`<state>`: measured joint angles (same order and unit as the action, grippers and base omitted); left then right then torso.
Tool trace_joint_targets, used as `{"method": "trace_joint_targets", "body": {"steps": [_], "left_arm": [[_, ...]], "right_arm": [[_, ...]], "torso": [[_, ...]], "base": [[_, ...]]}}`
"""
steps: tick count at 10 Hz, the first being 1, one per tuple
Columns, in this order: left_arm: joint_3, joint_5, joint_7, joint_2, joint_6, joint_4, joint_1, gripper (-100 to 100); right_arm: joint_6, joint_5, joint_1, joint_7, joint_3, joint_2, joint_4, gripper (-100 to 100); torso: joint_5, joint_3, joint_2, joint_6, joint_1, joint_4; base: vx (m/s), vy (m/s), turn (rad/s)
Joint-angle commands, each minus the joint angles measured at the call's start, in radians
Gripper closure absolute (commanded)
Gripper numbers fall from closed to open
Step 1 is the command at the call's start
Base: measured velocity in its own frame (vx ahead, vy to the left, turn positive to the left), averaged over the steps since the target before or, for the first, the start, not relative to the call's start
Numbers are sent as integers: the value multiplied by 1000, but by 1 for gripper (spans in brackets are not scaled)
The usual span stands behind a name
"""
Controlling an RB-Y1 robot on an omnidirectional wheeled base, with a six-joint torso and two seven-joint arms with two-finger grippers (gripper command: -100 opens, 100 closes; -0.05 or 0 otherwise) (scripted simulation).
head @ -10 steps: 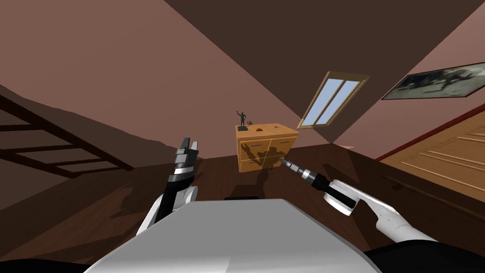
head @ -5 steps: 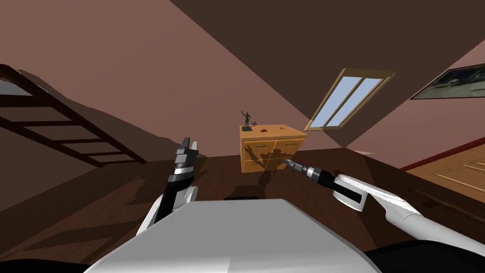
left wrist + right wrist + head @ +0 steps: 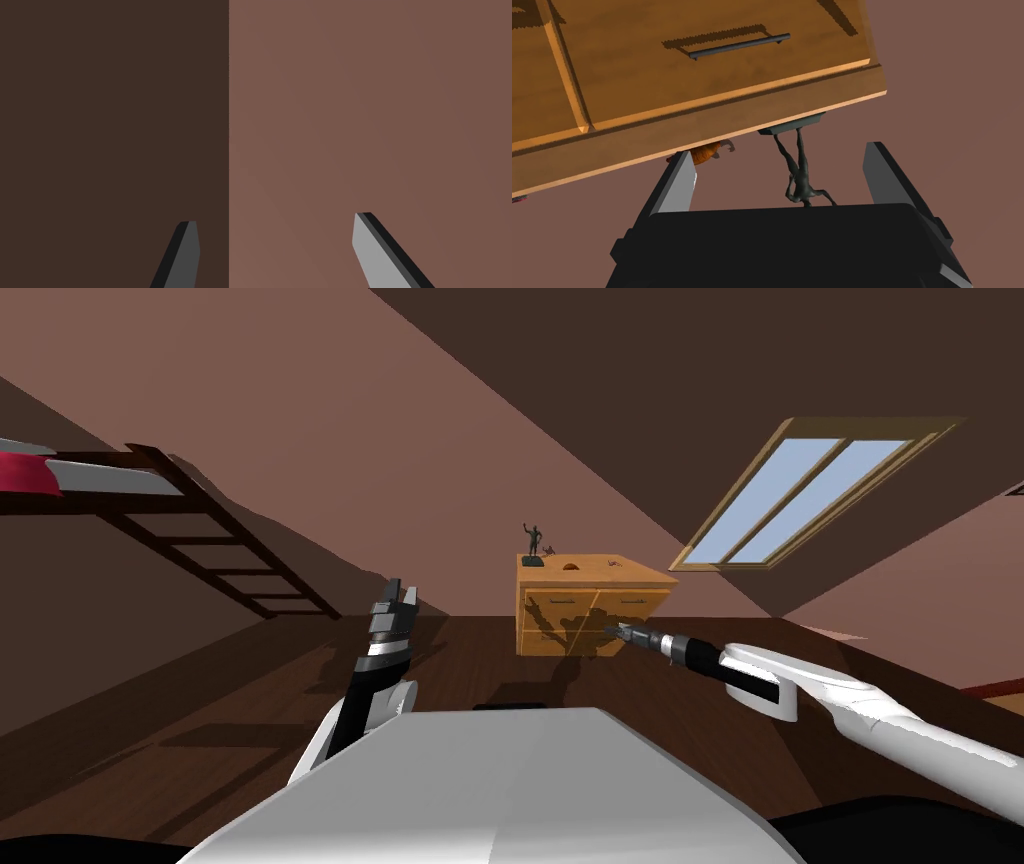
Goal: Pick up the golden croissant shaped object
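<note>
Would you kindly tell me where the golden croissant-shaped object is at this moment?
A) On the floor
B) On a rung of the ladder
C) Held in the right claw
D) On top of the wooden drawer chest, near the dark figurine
D: the croissant lies on top of the wooden drawer chest, close to the dark figurine, and the open right claw holds nothing.

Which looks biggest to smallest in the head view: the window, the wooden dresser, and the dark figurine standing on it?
1. window, largest
2. wooden dresser
3. dark figurine, smallest by far
This is apparent size only. The wide lens may stretch the window toward the corner.
</note>
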<state>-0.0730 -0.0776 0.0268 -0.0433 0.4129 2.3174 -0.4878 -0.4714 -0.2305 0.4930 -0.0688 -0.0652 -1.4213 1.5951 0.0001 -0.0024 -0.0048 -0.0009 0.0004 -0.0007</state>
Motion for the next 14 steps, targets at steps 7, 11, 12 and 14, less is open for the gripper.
{"method": "trace_joint_targets", "body": {"steps": [7,11,12,14], "left_arm": [[0,0,0,0,0,0,0,0],[0,0,0,0,0,0,0,0],[0,0,0,0,0,0,0,0],[0,0,0,0,0,0,0,0]], "right_arm": [[-28,-90,-1,56,-27,-214,-137,-100],[-49,-167,-8,101,-66,-337,-236,-100],[-49,-167,-8,101,-66,-348,-243,-100],[-55,-191,-9,115,-80,-384,-275,-100]], "torso": [[0,-2,-4,0,-2,-1],[-1,-2,-4,0,-3,-1],[-1,-4,-7,-1,-6,-2],[-1,-3,-5,1,-5,-1]], "base": [[73,-23,216],[104,-68,282],[107,-99,212],[96,-82,169]]}}
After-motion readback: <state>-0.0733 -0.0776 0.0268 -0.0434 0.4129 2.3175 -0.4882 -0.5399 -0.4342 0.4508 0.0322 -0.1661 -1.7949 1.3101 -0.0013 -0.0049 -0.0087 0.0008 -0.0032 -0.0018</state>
